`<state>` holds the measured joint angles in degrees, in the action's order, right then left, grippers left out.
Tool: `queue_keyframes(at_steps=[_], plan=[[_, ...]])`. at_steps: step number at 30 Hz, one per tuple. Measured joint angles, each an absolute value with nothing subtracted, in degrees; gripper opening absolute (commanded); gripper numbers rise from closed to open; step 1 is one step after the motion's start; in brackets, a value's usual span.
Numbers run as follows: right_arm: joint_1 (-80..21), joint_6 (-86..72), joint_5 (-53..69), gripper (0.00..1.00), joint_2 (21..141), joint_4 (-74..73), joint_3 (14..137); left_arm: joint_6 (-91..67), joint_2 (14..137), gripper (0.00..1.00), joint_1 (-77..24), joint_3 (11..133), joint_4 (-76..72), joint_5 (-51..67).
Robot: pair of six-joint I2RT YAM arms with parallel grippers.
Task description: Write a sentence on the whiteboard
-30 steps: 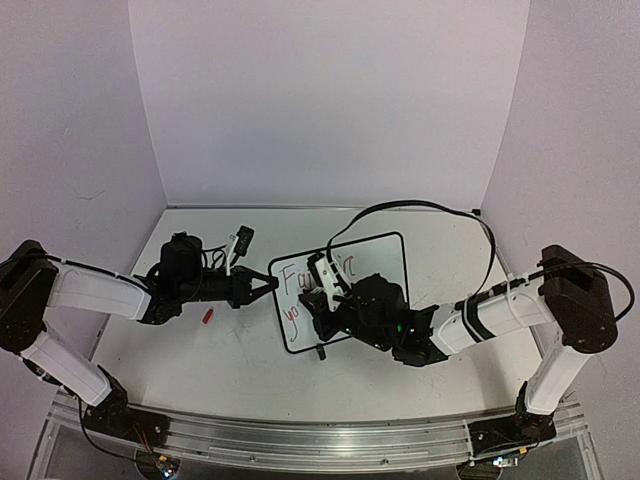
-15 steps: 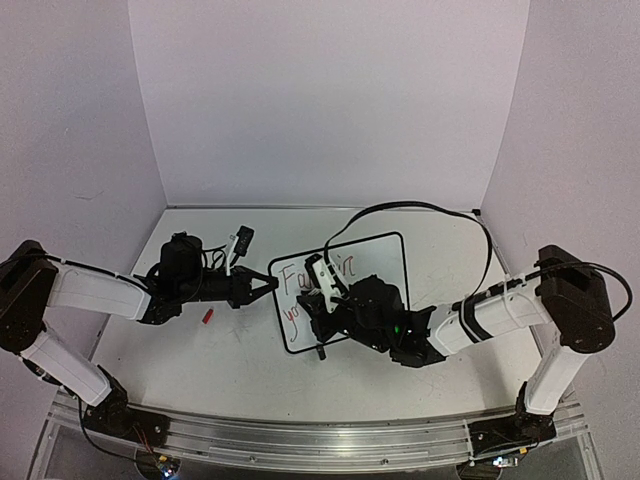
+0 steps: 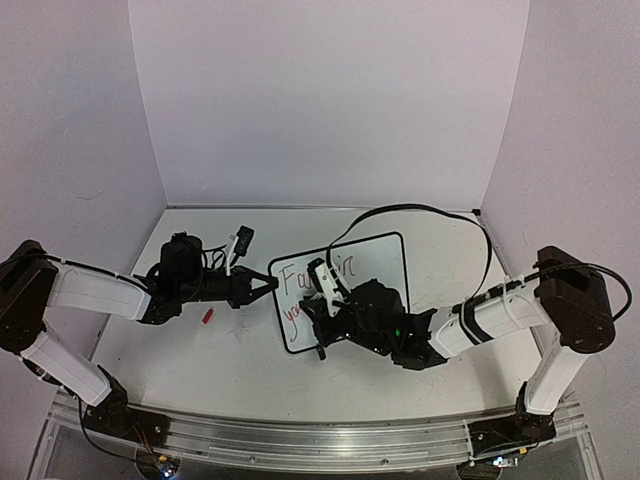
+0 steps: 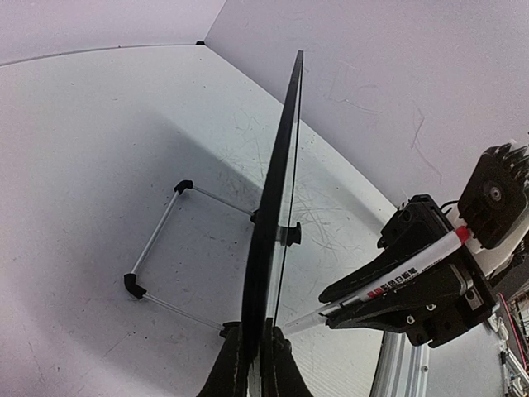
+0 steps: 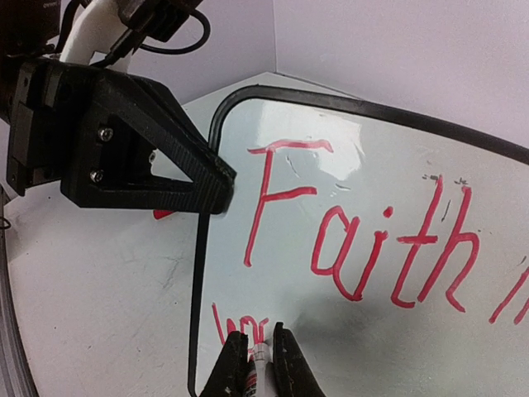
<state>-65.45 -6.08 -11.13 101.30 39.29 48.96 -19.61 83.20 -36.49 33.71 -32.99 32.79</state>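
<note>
1 whiteboard (image 3: 380, 260) (red "Faith" written on it) sat clamped in the left gripper (image 3: 270, 286); the right gripper (image 5: 258, 341) pinched 1 red marker (image 5: 251, 380).

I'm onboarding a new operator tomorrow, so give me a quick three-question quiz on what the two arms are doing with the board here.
1. True or false: the left gripper is clamped on the left edge of the whiteboard.
2. What does the right gripper hold? A) an eraser B) a red marker C) a cloth
3. Fill in: the first word written on the whiteboard is ____.
Key: 1 true; 2 B; 3 Faith.
</note>
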Motion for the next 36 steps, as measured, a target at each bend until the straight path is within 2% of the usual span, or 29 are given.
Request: queue_keyframes(at_steps=[36], plan=[[-65.71,-6.04,-12.72,0.00,101.30,38.76,48.36,-19.46,82.87,0.00,-36.49,33.71,-32.49,32.53]])
